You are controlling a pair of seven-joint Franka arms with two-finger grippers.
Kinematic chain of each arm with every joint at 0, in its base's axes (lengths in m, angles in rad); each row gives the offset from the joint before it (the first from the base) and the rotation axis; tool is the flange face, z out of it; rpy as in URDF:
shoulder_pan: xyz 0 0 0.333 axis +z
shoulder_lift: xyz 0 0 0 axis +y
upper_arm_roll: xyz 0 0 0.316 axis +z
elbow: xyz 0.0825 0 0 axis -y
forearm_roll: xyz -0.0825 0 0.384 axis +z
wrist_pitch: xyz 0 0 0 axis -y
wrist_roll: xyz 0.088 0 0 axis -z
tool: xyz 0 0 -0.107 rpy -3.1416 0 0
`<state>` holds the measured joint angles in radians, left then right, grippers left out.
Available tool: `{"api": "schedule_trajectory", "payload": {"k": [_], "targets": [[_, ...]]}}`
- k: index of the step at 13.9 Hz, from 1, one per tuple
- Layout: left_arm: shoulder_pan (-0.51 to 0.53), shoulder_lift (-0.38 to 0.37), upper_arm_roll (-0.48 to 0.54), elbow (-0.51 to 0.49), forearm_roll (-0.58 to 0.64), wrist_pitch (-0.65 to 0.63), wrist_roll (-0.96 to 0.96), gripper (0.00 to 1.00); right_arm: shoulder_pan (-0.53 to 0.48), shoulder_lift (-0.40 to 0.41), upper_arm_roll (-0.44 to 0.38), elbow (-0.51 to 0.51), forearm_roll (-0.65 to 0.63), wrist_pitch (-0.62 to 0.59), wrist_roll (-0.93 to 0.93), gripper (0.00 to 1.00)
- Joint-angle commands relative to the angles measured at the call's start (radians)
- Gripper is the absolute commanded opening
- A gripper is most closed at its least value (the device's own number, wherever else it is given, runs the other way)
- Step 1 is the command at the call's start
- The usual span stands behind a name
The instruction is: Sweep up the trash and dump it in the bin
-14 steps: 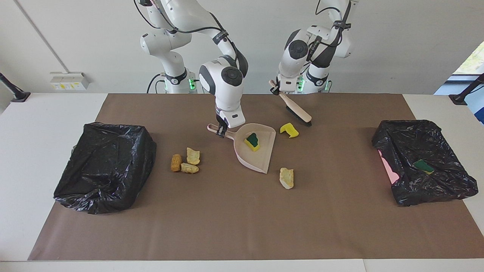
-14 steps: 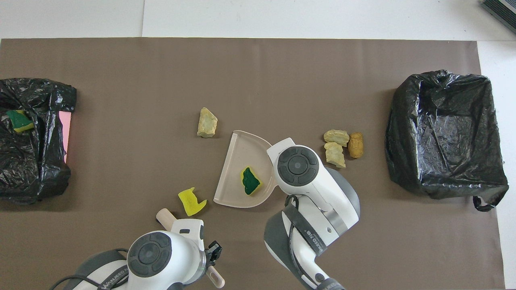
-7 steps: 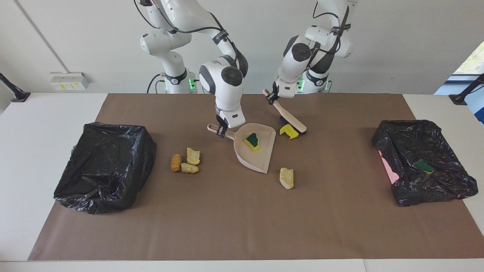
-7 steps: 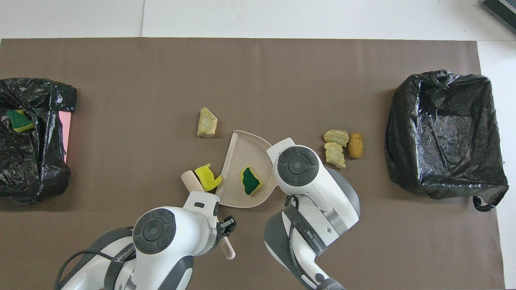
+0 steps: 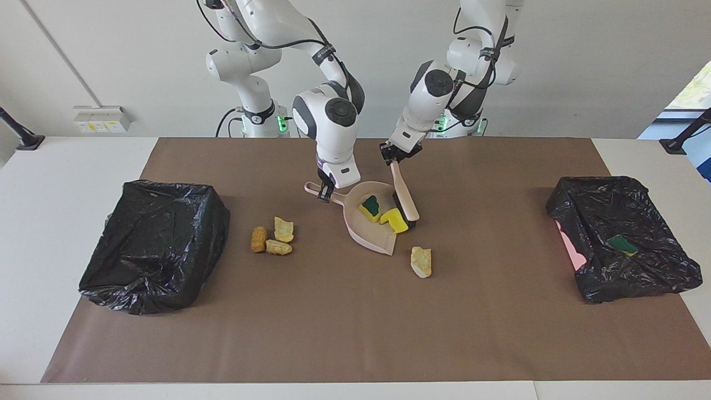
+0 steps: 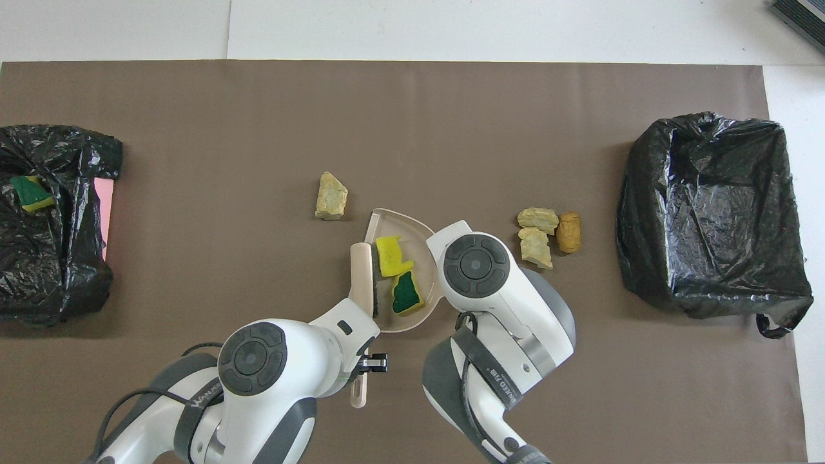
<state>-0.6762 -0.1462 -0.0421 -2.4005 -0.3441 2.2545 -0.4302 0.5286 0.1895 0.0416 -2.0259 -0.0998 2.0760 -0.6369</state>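
The pale pink dustpan (image 5: 373,239) (image 6: 403,227) lies mid-table, its handle gripped by my shut right gripper (image 5: 324,193). Two pieces of trash sit in it: a green-faced sponge (image 5: 371,207) (image 6: 406,293) and a yellow sponge (image 5: 394,220) (image 6: 391,256). My left gripper (image 5: 392,157) (image 6: 364,364) is shut on the handle of the beige brush (image 5: 405,199) (image 6: 359,270), whose black bristles press against the yellow sponge at the pan's mouth. A tan chunk (image 5: 420,261) (image 6: 331,196) lies on the mat just past the pan's lip, farther from the robots.
Three chunks (image 5: 272,238) (image 6: 548,235) lie clustered toward the right arm's end, beside a black-lined bin (image 5: 153,244) (image 6: 712,212). Another black-lined bin (image 5: 622,222) (image 6: 51,258) at the left arm's end holds a green-faced sponge (image 5: 622,244) (image 6: 31,192).
The left arm swung the brush toward the dustpan, pushing the yellow sponge off the mat and into the pan beside the green-faced one. The right arm kept the pan still.
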Motion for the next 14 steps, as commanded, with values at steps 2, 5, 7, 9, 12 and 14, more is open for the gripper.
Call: {"api": "schedule_trajectory", "payload": {"k": [2, 5, 7, 9, 12, 14], "targets": [[0.090, 0.010, -0.001, 0.134, 0.158, -0.168, 0.041, 0.00, -0.005, -0.019, 0.007, -0.034, -0.011, 0.029, 0.029, 0.00], [0.188, 0.083, -0.001, 0.239, 0.235, -0.175, 0.125, 0.00, -0.005, -0.019, 0.007, -0.034, -0.011, 0.029, 0.029, 0.00], [0.280, 0.169, -0.001, 0.341, 0.286, -0.173, 0.276, 0.00, -0.005, -0.019, 0.007, -0.034, -0.011, 0.029, 0.031, 0.00], [0.348, 0.273, -0.001, 0.427, 0.338, -0.141, 0.423, 0.00, -0.005, -0.019, 0.007, -0.034, -0.011, 0.029, 0.036, 0.00], [0.427, 0.342, -0.001, 0.509, 0.387, -0.112, 0.620, 0.00, -0.005, -0.019, 0.007, -0.034, -0.011, 0.030, 0.037, 0.00], [0.443, 0.391, -0.001, 0.538, 0.468, -0.104, 0.702, 0.00, -0.004, -0.019, 0.007, -0.034, -0.011, 0.030, 0.037, 0.00]]}}
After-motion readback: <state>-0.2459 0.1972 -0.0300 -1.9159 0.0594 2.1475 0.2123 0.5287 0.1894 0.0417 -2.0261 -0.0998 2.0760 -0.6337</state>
